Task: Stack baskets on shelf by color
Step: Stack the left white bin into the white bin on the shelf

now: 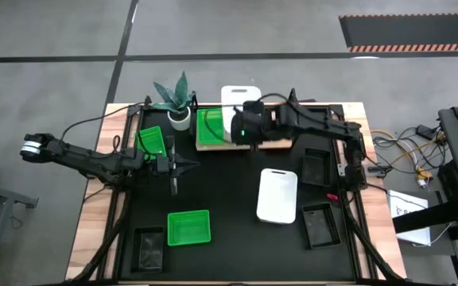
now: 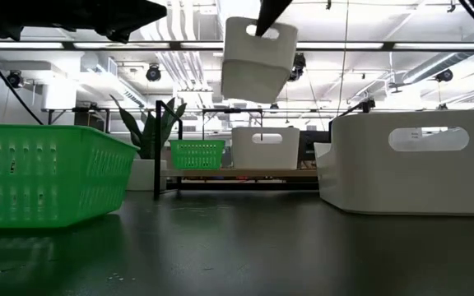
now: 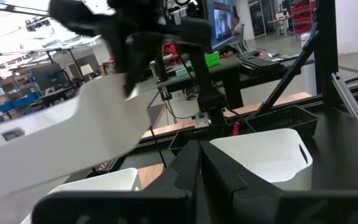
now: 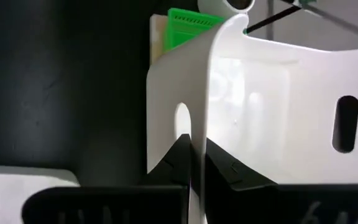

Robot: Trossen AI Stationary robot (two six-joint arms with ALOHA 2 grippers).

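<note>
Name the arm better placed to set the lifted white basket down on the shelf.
Right. Its gripper already clamps the white basket's wall, hanging above the shelf. The left gripper sits empty over the table, away from the shelf.

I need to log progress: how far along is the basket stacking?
Done: a green basket and a white basket sit on the shelf. In hand: the right hand holds a white basket above it. Left: two green, one white and the black baskets. The left hand is empty.

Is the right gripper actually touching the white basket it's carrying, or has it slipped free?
Touching. The right wrist view shows the right gripper with its fingers clamped on either side of the white basket wall, no gap visible.
</note>
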